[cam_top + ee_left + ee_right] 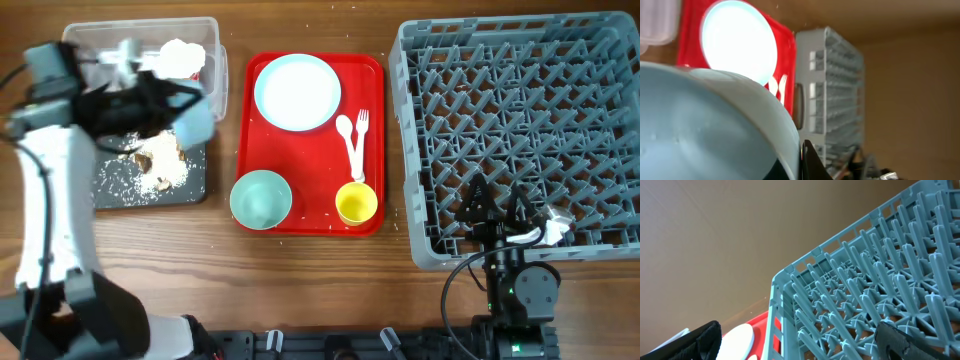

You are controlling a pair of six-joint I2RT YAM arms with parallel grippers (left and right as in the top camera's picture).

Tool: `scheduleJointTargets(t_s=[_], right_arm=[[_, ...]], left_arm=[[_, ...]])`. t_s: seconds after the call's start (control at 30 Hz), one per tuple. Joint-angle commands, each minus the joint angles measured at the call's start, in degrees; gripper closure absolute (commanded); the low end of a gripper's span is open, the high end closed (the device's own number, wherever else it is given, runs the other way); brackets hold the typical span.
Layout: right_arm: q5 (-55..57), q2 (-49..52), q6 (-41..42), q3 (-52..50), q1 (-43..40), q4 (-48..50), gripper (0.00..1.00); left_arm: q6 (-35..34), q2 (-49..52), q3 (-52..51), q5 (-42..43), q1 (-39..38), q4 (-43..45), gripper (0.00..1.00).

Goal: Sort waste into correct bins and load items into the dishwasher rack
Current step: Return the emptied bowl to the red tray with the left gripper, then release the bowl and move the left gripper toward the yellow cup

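Left gripper (168,103) is clamped on the rim of a round pale-blue plastic bowl (197,122). It's held up roughly over where the clear plastic rectangular tub (218,60) meets the shallow black rectangular tray (198,188), the one with the brown food scraps and white grains (160,165). I'd keep the bowl squarely over the black tray, tip it slowly, then carry it to the big grey plastic peg rack (420,140). Right gripper (497,208) sits wide open and empty at the rack's near edge, so land the bowl clear of it.
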Motion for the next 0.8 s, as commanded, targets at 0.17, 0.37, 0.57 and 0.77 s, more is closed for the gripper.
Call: scheduleJointTargets(t_s=[0.17, 0.37, 0.57, 0.77], right_arm=[[-2.93, 0.0, -10.34, 4.04, 0.37, -0.63, 0.0], [-6.82, 8.41, -14.75, 15.98, 0.37, -8.98, 0.0], [-7.76, 24.83, -17.66, 34.14, 0.39, -19.5, 0.0], [-12.81, 45.2, -19.17, 57.16, 0.39, -35.76, 0.0]], left_arm=[[-4.33, 1.68, 0.44, -44.04, -29.92, 2.95, 0.96], [-4.35, 7.23, 0.44, -53.83, -39.95, 7.76, 0.96], [-4.35, 10.23, 0.42, -54.38, -43.01, 8.31, 0.96], [-4.33, 13.73, 0.42, -54.34, -44.24, 10.36, 0.96]])
